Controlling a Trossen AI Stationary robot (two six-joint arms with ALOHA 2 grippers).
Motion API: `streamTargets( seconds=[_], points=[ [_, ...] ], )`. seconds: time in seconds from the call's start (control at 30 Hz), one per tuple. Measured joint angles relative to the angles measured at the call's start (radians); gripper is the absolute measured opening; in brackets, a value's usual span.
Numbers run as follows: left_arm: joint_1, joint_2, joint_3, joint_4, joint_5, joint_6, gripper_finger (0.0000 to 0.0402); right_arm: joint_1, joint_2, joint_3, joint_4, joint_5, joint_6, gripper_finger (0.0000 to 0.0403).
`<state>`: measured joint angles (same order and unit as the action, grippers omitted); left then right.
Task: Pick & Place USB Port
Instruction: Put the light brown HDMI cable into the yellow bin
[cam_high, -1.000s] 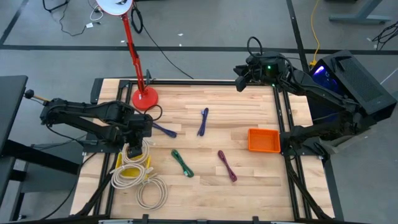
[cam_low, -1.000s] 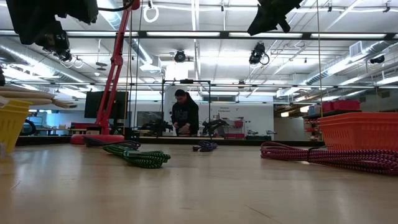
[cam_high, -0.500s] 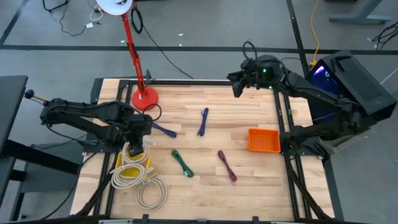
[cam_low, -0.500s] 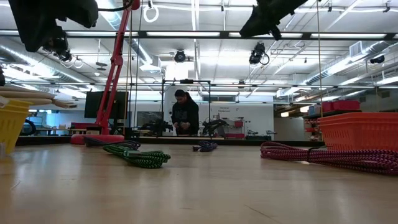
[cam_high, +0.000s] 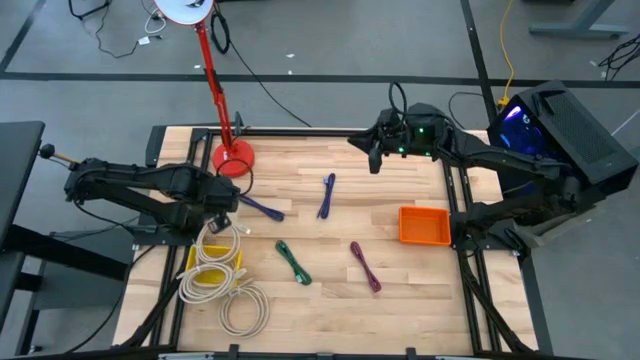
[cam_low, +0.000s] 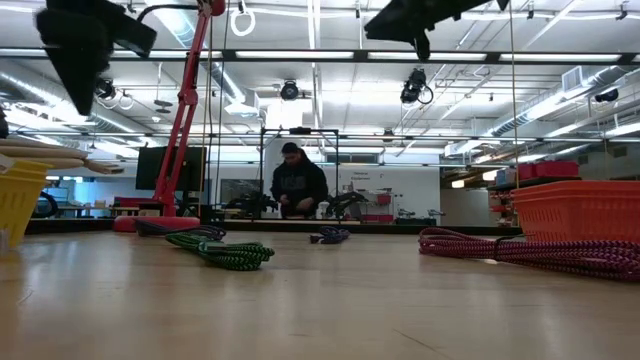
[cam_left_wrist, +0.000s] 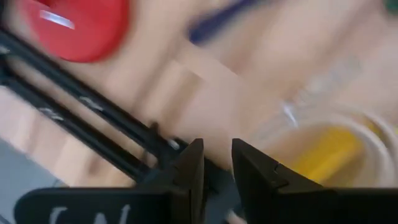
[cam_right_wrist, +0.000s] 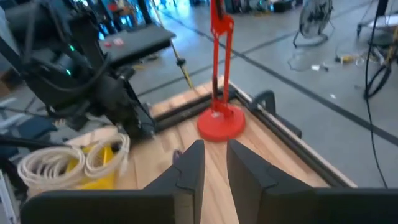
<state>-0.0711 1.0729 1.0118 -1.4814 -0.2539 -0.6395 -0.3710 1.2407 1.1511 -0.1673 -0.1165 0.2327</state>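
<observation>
Several bundled cables lie flat on the wooden table: a blue one (cam_high: 327, 195), a dark blue one (cam_high: 262, 208), a green one (cam_high: 292, 262) (cam_low: 220, 250) and a purple one (cam_high: 365, 266) (cam_low: 520, 250). I cannot tell which is the USB port. My left gripper (cam_high: 222, 203) (cam_left_wrist: 217, 155) hangs over the table's left side, above the yellow bin (cam_high: 205, 272), pointing steeply down. Its fingers stand slightly apart with nothing between them. My right gripper (cam_high: 372, 150) (cam_right_wrist: 215, 155) is high over the far edge, nearly level, pointing toward the table's left, narrowly open and holding nothing.
An orange bin (cam_high: 424, 225) (cam_low: 580, 210) stands at the right. The yellow bin holds white cable coils (cam_high: 218, 250), and another coil (cam_high: 245, 310) lies near it. A red lamp base (cam_high: 232, 158) sits at the far left. A person stands in the room beyond the table (cam_low: 298, 185).
My right gripper has gone toward the table's left and a little down, coming in over the far edge, and has tipped closer to level. My left gripper has turned at the wrist and tipped to point more steeply down, shifting slightly. No cable has moved.
</observation>
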Motion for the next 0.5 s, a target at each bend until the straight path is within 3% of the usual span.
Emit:
streamTargets(
  seconds=[0.07,0.37,0.5],
  points=[
    [0.028,0.000,-0.023,0.030,-0.035,0.012,0.0082,0.013,0.000,0.000,0.034,0.003,0.010,0.0071],
    [0.174,-0.004,-0.190,0.068,-0.011,0.106,0.0036,0.047,0.000,0.000,0.063,0.002,0.021,0.0071],
    [0.239,-0.009,-0.199,0.133,0.129,0.216,0.0051,0.051,0.000,0.000,0.062,0.014,0.022,0.0071]
  ],
)
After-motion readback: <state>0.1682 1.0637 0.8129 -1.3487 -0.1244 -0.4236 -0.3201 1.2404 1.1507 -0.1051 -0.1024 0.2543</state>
